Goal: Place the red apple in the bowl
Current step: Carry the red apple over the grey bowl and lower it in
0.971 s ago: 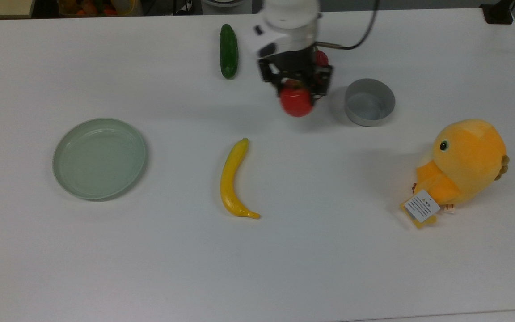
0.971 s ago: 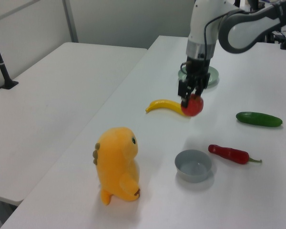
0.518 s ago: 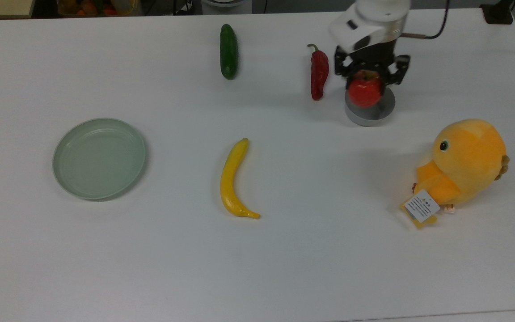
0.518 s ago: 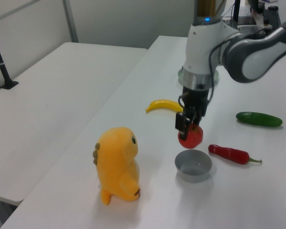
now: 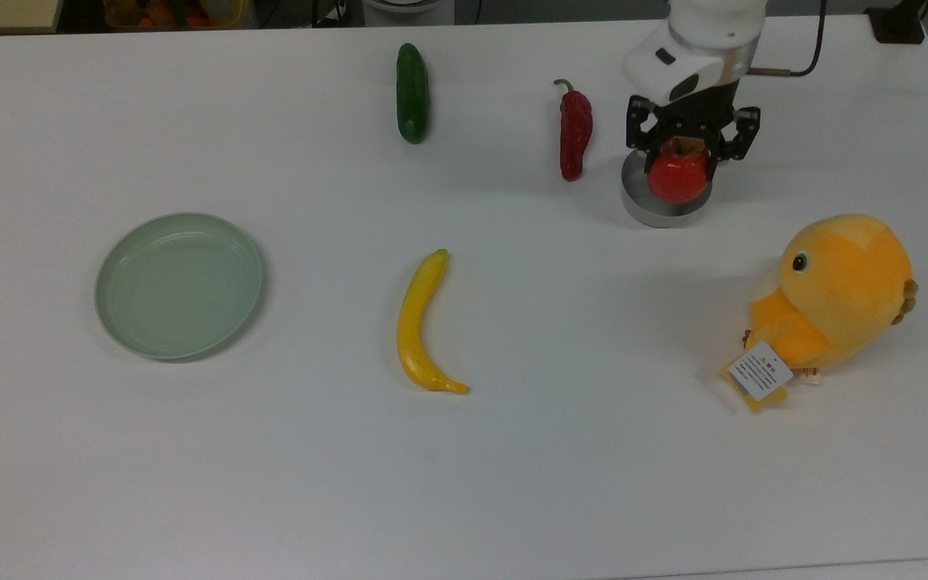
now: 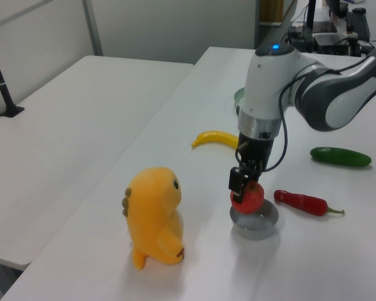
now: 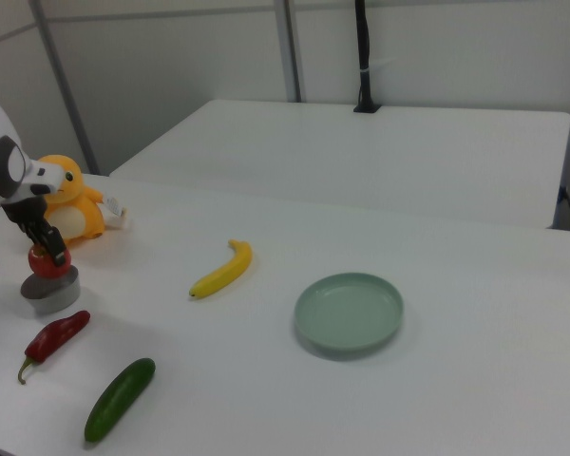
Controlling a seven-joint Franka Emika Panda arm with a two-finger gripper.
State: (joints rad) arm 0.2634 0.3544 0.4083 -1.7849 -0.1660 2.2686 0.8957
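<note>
The apple (image 5: 677, 176) is gripped in the gripper (image 5: 680, 165) and, lowered since half a second ago, is now held right over the bowl (image 5: 643, 208). The bowl is unmoved near the table (image 5: 512, 467) edge.

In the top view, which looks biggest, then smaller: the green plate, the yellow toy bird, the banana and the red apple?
1. Toy bird
2. Green plate, close to the toy bird
3. Banana, long but thin
4. Red apple, though the gripper holds it above the bowl, nearer the camera
</note>
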